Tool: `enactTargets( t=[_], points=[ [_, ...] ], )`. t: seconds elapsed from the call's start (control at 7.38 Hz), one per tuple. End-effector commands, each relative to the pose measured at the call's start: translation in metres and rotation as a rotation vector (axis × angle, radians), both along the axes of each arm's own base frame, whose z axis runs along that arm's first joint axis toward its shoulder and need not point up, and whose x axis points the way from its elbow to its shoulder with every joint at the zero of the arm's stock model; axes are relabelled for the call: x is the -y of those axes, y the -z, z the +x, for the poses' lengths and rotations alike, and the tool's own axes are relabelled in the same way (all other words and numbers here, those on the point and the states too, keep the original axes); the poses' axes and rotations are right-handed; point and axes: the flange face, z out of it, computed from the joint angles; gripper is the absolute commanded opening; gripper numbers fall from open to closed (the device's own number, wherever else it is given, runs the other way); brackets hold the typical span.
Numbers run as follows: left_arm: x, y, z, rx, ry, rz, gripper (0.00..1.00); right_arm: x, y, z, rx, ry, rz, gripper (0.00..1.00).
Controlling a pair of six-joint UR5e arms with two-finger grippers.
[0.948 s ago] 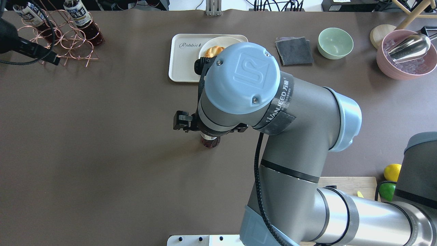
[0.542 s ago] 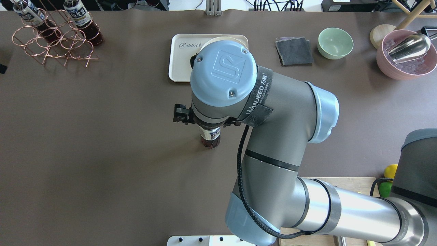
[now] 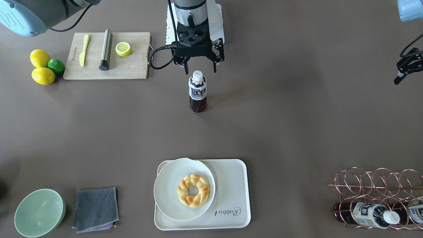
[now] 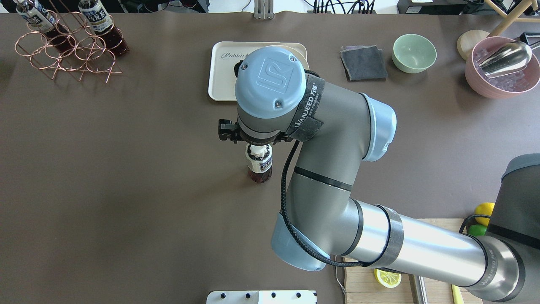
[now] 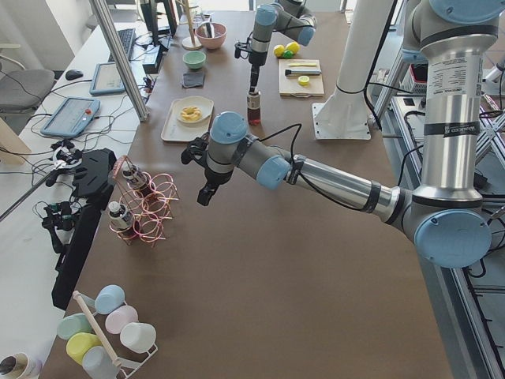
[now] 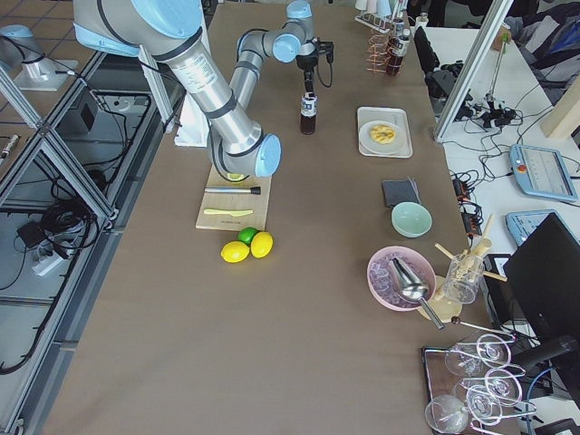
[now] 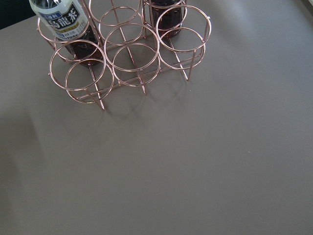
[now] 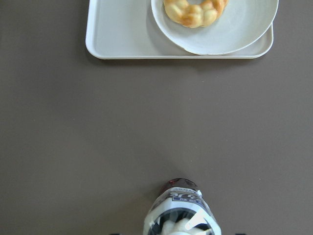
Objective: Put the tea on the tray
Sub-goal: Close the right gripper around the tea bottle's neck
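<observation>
Nearest the robot, on its right: pale wooden cutting board [image 3: 132, 67] carrying a yellow plastic knife [image 3: 84, 49], a brushed-metal cylinder [image 3: 105, 49] and a cut lemon half [image 3: 123, 48]. Just beside the board, two whole yellow lemons [image 3: 39, 58] and one green lime [image 3: 56, 66] lie on the brown bench [image 3: 297, 132].

Next out: right gripper [image 3: 200, 70] points straight down over the white cap of the small clear plastic tea bottle [image 3: 197, 94], which has dark reddish-brown liquid and a white and dark-blue label. Fingers spread wide, holding nothing. The tea bottle stands upright about mid-bench, well apart from the tray.

Left gripper [image 3: 402, 67] hangs over bare bench at the robot's left edge. Cannot tell whether its fingers are wide or narrow.

Far side, centre: cream-white rectangular plastic tray [image 3: 231, 185] with grey "Rabbit" script. A round white plate [image 3: 167, 195] sits on its right-hand part, slightly overhanging the rim. A golden ring-shaped pastry [image 3: 193, 190] lies on the plate.

Far left: copper wire rack [image 3: 373, 185] with two more bottles [image 3: 366, 211] of the same kind lying in it.

Far right: folded grey cloth [image 3: 96, 208], then a pale green bowl [image 3: 39, 211] just beside it.
</observation>
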Motion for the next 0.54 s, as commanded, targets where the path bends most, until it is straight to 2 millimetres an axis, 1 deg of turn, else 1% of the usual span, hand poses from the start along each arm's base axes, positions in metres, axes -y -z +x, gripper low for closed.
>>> enactTargets(
  t=[0.0,0.14,0.27,0.41],
  points=[
    [0.0,0.0,-0.001,-0.001,0.002,-0.001,0.96,-0.009,-0.006,-0.007,-0.014,0.01,-0.004,0.54],
    [-0.001,-0.002,-0.001,0.0,0.002,-0.004,0.96,-0.013,-0.002,-0.007,-0.023,0.009,-0.006,0.24],
    [-0.001,-0.002,-0.001,0.0,0.002,-0.004,0.96,-0.011,0.0,-0.005,-0.025,0.005,-0.007,0.0],
    [0.0,-0.003,-0.001,0.0,0.002,-0.005,0.96,-0.003,0.008,0.005,-0.012,-0.001,0.002,0.0]
  ],
)
